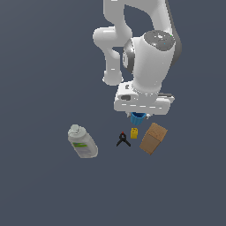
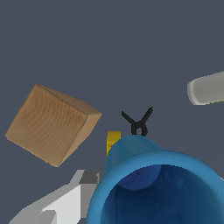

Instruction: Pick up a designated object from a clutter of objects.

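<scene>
Blue cup (image 1: 137,118) sits right under the gripper (image 1: 140,115), mostly hidden by the hand body in the exterior view; you only see its lower part poking out below the white housing. In the wrist view the blue cup (image 2: 153,183) fills the near field, open mouth toward the camera, with one finger (image 2: 65,201) just beside its rim on the outside. The other finger is out of sight, so you can't tell if the jaws are pinching the cup wall or only straddling it.

Clutter around it on the dark floor (image 1: 39,190): tiny yellow block (image 1: 134,133) just beside the cup, black clamp (image 1: 123,139) near the block on the exterior view's left, brown wooden block (image 1: 153,138) near it on the exterior view's right, tilted. Whitish bottle with green label (image 1: 82,141) lies well apart, further to the exterior view's left.
</scene>
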You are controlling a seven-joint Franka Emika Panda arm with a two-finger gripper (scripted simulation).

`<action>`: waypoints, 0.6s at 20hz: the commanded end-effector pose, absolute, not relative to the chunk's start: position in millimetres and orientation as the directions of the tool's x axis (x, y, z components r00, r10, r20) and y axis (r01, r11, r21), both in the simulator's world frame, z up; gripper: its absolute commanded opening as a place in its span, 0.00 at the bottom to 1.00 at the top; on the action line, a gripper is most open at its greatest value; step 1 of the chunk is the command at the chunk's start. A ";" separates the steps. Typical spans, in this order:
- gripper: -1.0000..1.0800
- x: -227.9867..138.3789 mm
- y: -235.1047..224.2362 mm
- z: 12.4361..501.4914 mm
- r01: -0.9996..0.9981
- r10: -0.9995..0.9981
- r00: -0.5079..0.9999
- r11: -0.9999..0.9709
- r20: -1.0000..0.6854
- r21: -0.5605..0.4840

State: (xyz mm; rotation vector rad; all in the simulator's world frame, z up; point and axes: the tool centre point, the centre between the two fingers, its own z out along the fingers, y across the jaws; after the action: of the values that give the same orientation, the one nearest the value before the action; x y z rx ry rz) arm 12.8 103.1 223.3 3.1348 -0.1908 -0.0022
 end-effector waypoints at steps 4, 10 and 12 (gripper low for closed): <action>0.00 -15.6 103.1 269.8 -0.121 -0.121 0.993 -0.993 0.000 0.001; 0.00 -44.5 103.5 318.7 -0.121 -0.121 0.993 -0.993 0.000 0.001; 0.00 -52.4 103.6 332.5 -0.121 -0.121 0.993 -0.993 0.000 0.001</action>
State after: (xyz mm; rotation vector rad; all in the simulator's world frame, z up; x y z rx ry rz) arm -45.8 103.6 321.4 3.1349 -0.1907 -0.0006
